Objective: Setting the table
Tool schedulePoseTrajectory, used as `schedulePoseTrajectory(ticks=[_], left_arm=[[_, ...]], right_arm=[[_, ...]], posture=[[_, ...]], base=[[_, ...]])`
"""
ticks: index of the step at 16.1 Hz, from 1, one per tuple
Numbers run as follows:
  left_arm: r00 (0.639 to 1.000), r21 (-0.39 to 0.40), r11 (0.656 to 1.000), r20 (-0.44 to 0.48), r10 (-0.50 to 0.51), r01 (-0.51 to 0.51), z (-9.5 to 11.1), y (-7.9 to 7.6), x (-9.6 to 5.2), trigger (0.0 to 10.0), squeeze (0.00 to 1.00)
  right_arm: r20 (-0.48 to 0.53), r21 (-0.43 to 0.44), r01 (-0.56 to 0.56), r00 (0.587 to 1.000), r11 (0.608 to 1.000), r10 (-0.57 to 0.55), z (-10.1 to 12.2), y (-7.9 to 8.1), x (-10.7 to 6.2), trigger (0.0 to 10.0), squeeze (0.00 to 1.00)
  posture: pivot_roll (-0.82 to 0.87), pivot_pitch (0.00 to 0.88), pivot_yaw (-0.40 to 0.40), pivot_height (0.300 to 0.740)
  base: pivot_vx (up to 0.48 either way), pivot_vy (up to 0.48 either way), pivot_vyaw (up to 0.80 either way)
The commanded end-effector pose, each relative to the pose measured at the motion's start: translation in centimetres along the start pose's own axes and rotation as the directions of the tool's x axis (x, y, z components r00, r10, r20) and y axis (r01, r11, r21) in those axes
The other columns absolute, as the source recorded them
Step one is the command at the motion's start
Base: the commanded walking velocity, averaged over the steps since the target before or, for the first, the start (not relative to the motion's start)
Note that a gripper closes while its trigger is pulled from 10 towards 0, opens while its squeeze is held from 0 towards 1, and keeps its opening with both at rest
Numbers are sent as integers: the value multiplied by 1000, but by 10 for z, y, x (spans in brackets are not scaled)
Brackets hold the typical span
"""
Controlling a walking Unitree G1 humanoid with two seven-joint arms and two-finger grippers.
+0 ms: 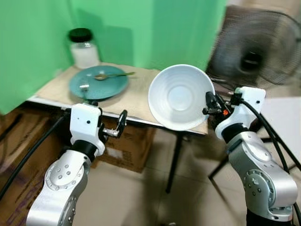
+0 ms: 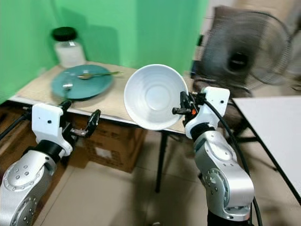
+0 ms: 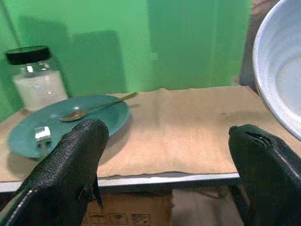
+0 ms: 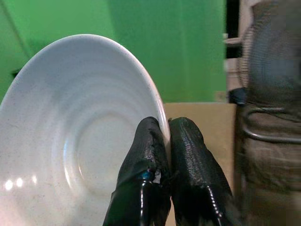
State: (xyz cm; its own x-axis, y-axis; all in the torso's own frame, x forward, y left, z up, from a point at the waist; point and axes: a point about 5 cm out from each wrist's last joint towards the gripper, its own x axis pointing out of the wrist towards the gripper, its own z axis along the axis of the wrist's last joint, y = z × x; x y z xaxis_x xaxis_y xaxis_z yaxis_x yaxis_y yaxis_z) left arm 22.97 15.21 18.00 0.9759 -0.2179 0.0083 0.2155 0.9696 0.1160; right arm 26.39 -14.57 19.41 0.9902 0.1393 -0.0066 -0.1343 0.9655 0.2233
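The right gripper (image 1: 210, 104) pinches the rim of a wide white ceramic bowl (image 1: 180, 97), its two black fingers (image 4: 149, 155) closed on the edge, one on the inner face and one on the outer. The bowl is held up in the air, tipped on its side so that its ringed hollow faces the robot's head, and it hangs in front of the near right edge of a small table covered with a beige cloth (image 1: 136, 94). The bowl's lower edge does not touch the table.

The left gripper (image 1: 112, 127) hovers above and just before the table's near edge, its fingers (image 3: 70, 160) spread wide with nothing between them, pointing toward the table.

On the cloth, toward the robot's left, lies a round teal plate (image 1: 99, 83). A slim metal spoon (image 1: 110, 75) rests across the plate's far side, and a small shiny object (image 3: 42, 133) sits on its near side; what it is cannot be made out. Behind the plate, against the green backdrop (image 1: 141, 28), stands a clear glass jar with a black lid (image 1: 83, 47), holding something white.

A cardboard box (image 1: 127, 146) sits on the floor under the table, and a dark round electric fan (image 1: 256, 47) stands to the right behind it
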Motion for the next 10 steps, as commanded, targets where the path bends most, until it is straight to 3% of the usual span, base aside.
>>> schedulePoseTrajectory(ticks=[1, 10], left_arm=[[1000, 2, 1000, -6, 17, -17, -1, 2, 0, 10000, 0], [1000, -5, 1000, -7, 21, -21, -2, 1, 1, 10000, 0]], right_arm=[[18, -8, 18, 1000, 1000, -18, 4, -3, 0, 10000, 0], [6, -34, 16, 1000, 999, -16, 4, -4, 3, 10000, 0]], posture=[[-69, 6, -21, 740], [-77, 1, -25, 740]], base=[[0, 0, -800], [0, 0, -800]])
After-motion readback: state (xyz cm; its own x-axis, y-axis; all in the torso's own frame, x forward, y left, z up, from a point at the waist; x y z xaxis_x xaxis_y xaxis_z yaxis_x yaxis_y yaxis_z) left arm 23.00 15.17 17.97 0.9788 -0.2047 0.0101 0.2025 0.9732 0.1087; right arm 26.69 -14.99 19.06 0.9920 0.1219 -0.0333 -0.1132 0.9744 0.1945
